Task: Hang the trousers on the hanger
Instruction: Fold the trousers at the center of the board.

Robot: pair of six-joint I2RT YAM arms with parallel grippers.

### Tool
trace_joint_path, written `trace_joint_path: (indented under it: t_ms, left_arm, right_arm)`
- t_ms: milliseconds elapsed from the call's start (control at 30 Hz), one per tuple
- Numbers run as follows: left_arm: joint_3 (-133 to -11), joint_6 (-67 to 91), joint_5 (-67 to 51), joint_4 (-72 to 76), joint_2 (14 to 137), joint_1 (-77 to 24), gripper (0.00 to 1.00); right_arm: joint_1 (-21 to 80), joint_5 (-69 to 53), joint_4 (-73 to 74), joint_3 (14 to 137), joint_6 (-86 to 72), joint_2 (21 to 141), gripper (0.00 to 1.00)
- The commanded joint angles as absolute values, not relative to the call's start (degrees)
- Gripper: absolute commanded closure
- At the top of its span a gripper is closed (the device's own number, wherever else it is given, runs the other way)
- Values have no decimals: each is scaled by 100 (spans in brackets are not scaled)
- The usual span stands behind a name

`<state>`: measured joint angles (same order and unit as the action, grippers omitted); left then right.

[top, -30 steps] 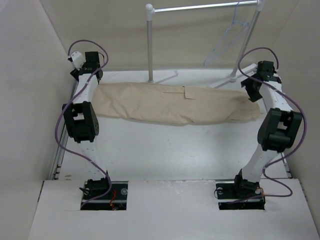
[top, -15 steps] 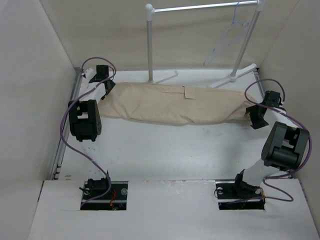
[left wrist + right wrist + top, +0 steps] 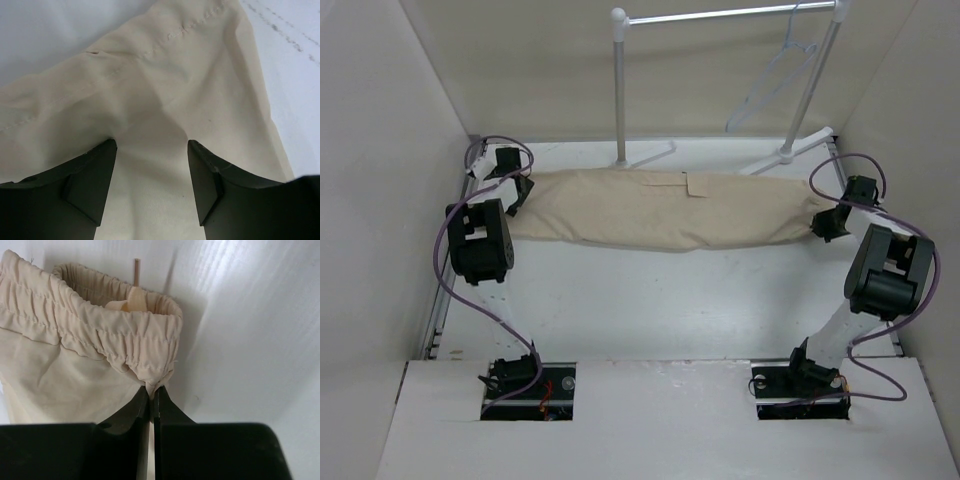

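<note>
The beige trousers (image 3: 660,210) lie stretched left to right across the back of the table. Their elastic waistband (image 3: 100,330) is at the right end. My right gripper (image 3: 823,225) is shut on the waistband's corner, with cloth pinched between its tips (image 3: 151,392). My left gripper (image 3: 515,192) sits over the left end of the trousers. In the left wrist view its jaws (image 3: 151,165) stand apart, with flat cloth (image 3: 165,90) lying between the fingers. The thin whitish hanger (image 3: 758,90) hangs from the rail at the back right, away from both grippers.
A white tubular garment rail stand (image 3: 618,90) rises behind the trousers, its feet (image 3: 650,155) on the table just beyond the cloth. Beige walls close in the left, back and right sides. Bare white table (image 3: 660,300) lies in front of the trousers.
My right gripper came down onto the waistband and shut on it. My left arm swung toward the near left and settled over the left end of the trousers, which shifted slightly.
</note>
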<state>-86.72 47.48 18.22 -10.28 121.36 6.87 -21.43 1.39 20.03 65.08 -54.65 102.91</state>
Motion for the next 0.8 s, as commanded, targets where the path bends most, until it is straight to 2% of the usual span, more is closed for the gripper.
trace_joint_path:
  t_ms: [0,167,367,567,667,767]
  left_arm:
    - [-7982,4702,2135,-1573,11796,910,42]
    - [-6963,4641,2426,-1538,11006,936,42]
    - [-5698,4676,2443,-1635,9846,656,43]
    - [-4431,5236,2558,-2152,8290,-1073,43]
    - [-4307,5930,2531,-2574,7885,-2259,43]
    - [-4508,6371,2496,-2856,7779,-2973,42]
  right_arm:
    - [-2219,631,2056,6067,-5476,9460,96]
    - [-2491,1326,2214,5248,-5291,7835,97]
    - [-2799,1371,2609,5255,-5011,6286,96]
    - [-2545,1345,3146,5887,-4633,5354,96]
    - [-2221,1415,3392,6405,-4430,5195,95]
    - [-1826,1258,3480,7020,-4193,5141,94]
